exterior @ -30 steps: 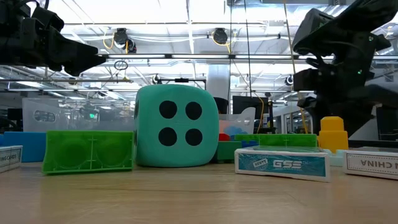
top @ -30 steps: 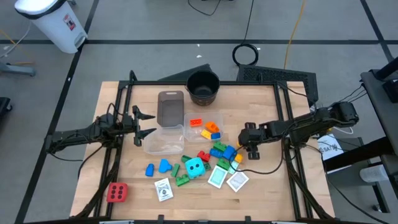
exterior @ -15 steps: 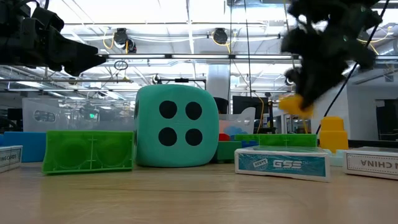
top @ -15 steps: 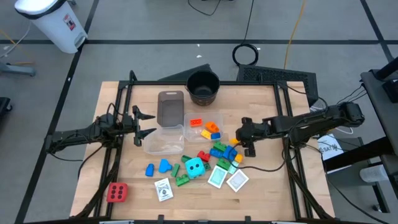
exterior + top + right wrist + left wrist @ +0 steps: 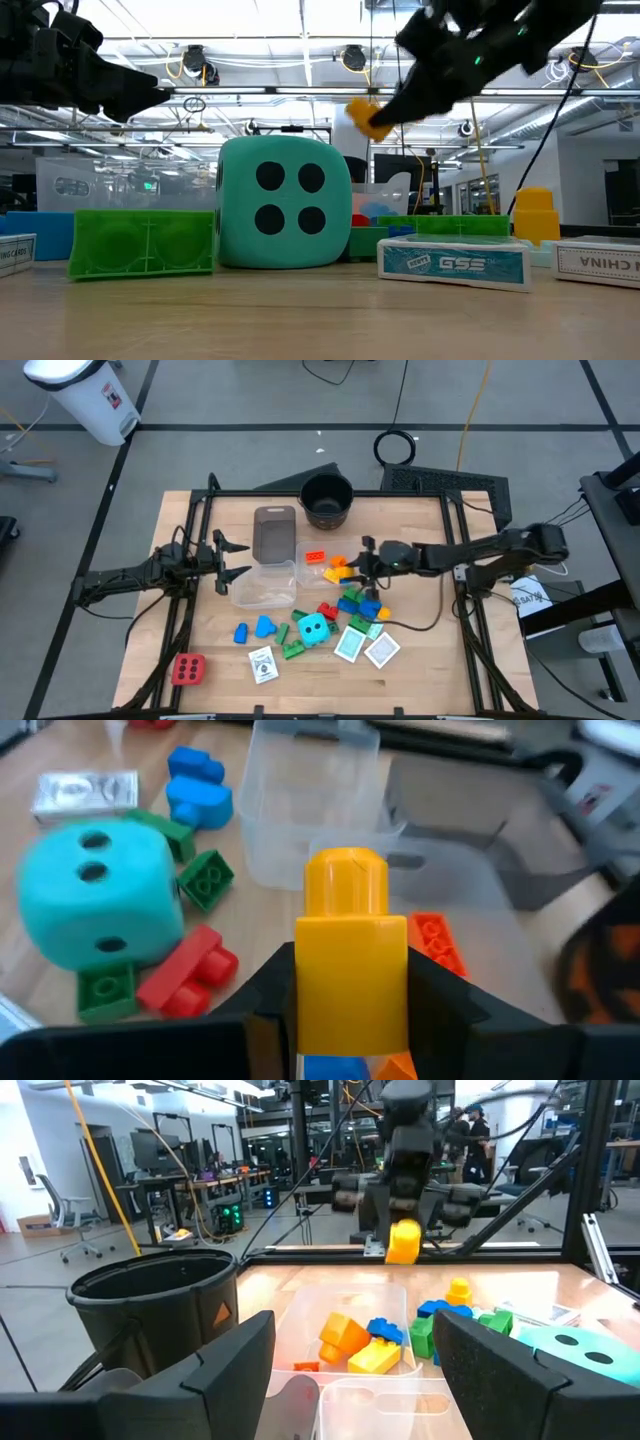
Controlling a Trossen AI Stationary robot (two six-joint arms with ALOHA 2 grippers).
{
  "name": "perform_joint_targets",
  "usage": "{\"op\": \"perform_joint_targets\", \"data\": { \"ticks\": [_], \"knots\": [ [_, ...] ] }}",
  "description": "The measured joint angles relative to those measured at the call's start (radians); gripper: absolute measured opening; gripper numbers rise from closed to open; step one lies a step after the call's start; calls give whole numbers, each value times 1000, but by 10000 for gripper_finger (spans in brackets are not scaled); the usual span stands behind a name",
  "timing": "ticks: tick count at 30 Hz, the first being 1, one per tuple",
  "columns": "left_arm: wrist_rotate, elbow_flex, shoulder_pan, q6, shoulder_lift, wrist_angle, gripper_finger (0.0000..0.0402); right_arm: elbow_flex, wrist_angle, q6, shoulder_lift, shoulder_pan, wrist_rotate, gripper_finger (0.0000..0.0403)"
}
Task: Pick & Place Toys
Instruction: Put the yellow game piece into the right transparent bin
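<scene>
Low view hides most of the table behind the cyan dotted cube (image 5: 284,203) and a green block (image 5: 143,242) just left of it; only slivers of other toys show past them. Up high, the right gripper (image 5: 385,110) is blurred, with a yellow block (image 5: 364,113) clamped between its fingers. On the right a card (image 5: 455,263) lies flat, its edge reading "GSE"; a second card (image 5: 598,262) is cut off at the picture's edge, showing "CHINA", and a third at the far left shows "CARDS".

From above, the right gripper (image 5: 352,564) is at the right edge of the clear tub (image 5: 303,549) that holds orange, yellow and blue blocks, and the yellow block (image 5: 338,564) is partly covered by the fingers. The right wrist view shows it plainly: yellow block (image 5: 347,955) upright, pinched on both sides.

The left gripper (image 5: 237,559) waits at the left side of the table beside another clear tub (image 5: 262,584), its fingers (image 5: 230,1363) spread wide and empty. The red dotted cube (image 5: 188,669) sits alone near the front left corner. The printing on the cards seen from above is too small to read.
</scene>
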Motion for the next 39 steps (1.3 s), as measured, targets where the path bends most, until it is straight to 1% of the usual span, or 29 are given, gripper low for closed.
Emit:
{"op": "perform_joint_targets", "data": {
  "ticks": [3,6,9,10,11,14,16,18,20,22,25,30,35,37,39],
  "knots": [
    [0,0,0,0,0,0,274,0,112,0,105,-29,-34,105],
    [0,0,0,0,0,0,274,4,199,0,186,-50,-39,105],
    [0,0,0,0,0,0,274,6,259,0,235,-58,-35,106],
    [0,0,0,0,0,0,274,7,284,1,245,-59,-28,114],
    [0,0,0,0,0,0,273,7,292,3,248,-58,-11,132],
    [0,0,0,0,0,0,274,7,304,28,247,-49,43,217],
    [0,0,0,0,0,0,274,7,280,28,228,-41,65,274],
    [0,0,0,0,0,0,273,7,260,28,195,-30,68,322],
    [0,0,0,0,0,0,274,8,215,40,151,-10,67,357],
    [0,0,0,0,0,0,273,7,134,68,95,15,67,378],
    [0,0,0,0,0,0,274,8,2,127,7,65,67,387],
    [0,0,0,0,0,0,274,8,-310,218,-111,170,66,372],
    [0,0,0,0,0,0,274,7,-593,362,-147,267,69,356],
    [0,0,0,0,0,0,273,7,-669,446,-145,297,70,349],
    [0,0,0,0,0,0,274,7,-707,509,-134,322,72,341]
  ]
}}
